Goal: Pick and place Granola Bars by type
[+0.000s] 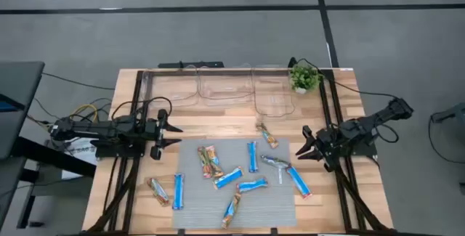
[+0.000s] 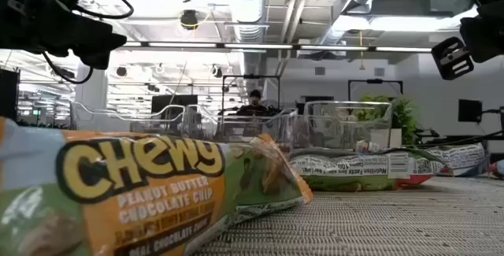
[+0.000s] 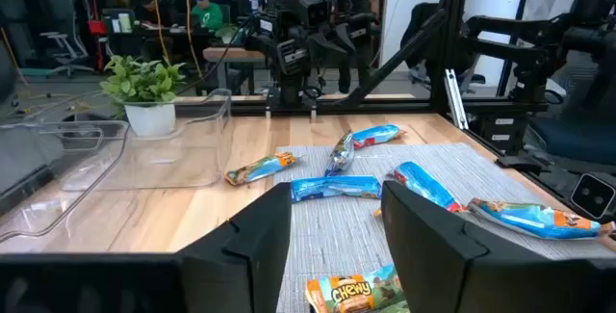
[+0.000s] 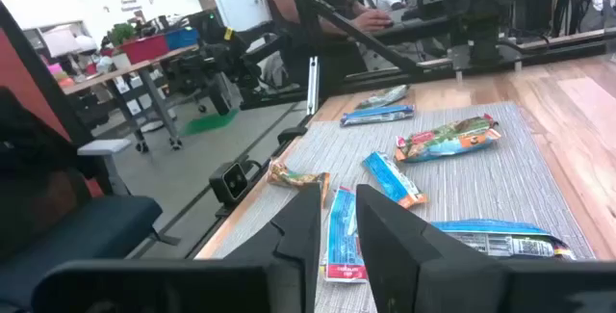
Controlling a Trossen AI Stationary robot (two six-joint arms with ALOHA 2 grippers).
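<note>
Granola Bars are scattered on the grey mat, lower centre. Left claw is partly open, empty, at left. Right claw is nearly closed, empty, at right.

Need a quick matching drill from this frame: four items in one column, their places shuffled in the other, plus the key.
Items
1. potted plant
2. left claw
3. right claw
4. clear bins

Places
A. along the table's far edge, left of the plant
B. at the grey mat's right edge, beside a silvery bar
C. far right corner of the table
D. over bare wood, left of the mat's top-left corner

Pairs: 1-C, 2-D, 3-B, 4-A
</note>
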